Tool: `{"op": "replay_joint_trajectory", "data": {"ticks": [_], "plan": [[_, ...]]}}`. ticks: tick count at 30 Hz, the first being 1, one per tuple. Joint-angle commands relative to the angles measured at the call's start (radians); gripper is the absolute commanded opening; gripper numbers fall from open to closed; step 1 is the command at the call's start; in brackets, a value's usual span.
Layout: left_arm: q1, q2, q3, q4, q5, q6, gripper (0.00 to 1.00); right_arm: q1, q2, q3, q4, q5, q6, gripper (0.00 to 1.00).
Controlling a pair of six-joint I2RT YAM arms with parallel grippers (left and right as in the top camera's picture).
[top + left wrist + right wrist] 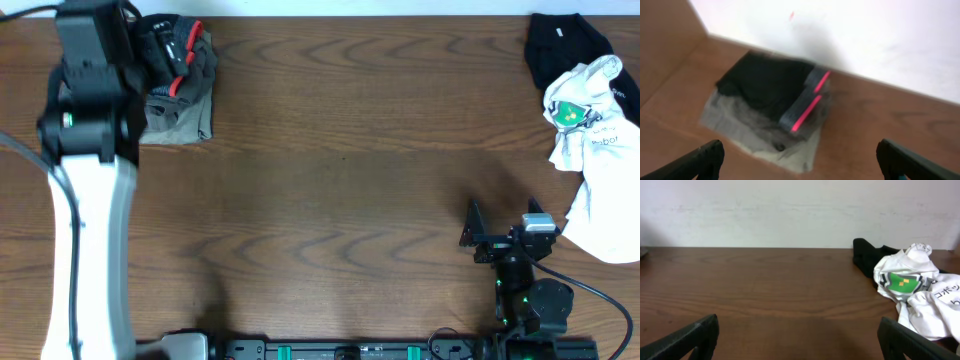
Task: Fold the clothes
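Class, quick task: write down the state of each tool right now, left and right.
Left tool: open, holding nothing.
Right tool: open, holding nothing.

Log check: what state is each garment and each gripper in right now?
black trousers: folded, lying on the grey garment.
grey garment: flat, beneath the trousers.
white T-shirt: crumpled, not folded.
black garment: bunched up behind the white T-shirt.
left gripper: open, empty.
right gripper: open, empty.
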Motion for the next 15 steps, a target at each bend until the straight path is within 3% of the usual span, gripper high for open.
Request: {"op": "replay_joint_trajectory", "data": {"ticks": [1,6,15], "plan": [[-0.037,-0.098,-0.107,0.053,0.007,-0.008,0.98,-0.006,-0.007,-0.002,-0.004,-0.004,0.013,0.99],[-0.041,-0.273,-0.373,0.242,0.128,-0.008,0.98,-0.006,-0.007,-0.002,-0.004,-0.004,0.013,0.99],[-0.041,-0.615,-0.896,0.508,0.152,-0.009,0.98,-0.006,-0.007,-0.002,-0.004,-0.004,0.013,0.99]]}}
